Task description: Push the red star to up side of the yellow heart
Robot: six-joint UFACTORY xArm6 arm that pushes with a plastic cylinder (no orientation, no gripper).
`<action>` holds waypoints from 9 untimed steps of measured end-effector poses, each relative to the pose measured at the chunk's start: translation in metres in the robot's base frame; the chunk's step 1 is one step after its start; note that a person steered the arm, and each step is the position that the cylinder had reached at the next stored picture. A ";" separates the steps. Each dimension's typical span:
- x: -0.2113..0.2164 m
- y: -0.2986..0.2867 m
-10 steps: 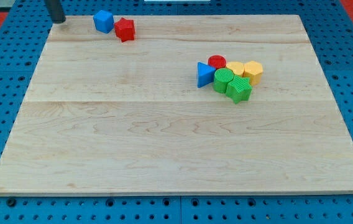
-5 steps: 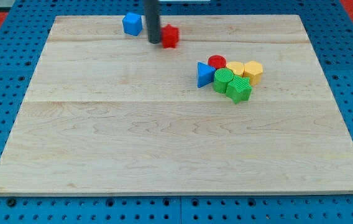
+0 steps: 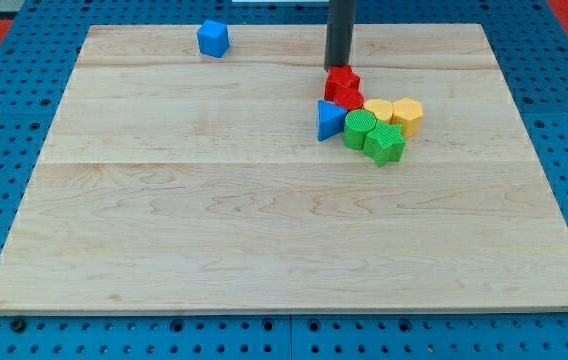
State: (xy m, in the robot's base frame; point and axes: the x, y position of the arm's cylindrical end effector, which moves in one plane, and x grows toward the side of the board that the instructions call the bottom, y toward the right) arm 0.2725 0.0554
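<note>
The red star [image 3: 342, 80] lies right of the board's centre near the view's top, touching the top of the red cylinder [image 3: 349, 98]. My tip [image 3: 337, 67] touches the star's upper left edge. The yellow heart [image 3: 378, 110] lies just below and right of the star, in a cluster with the yellow hexagon [image 3: 408, 115], the blue triangle [image 3: 330, 120], a green cylinder [image 3: 359, 129] and a second green block [image 3: 385, 145].
A blue block [image 3: 213, 38] sits alone near the board's top edge, left of centre. The wooden board [image 3: 264, 230] lies on a blue pegboard table.
My tip has pushed the red star to the right and slightly down, away from the blue block, until it met the red cylinder at the cluster's top.
</note>
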 end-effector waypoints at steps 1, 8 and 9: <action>0.012 -0.039; 0.009 0.063; 0.017 0.091</action>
State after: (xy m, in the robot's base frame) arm 0.2892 0.1462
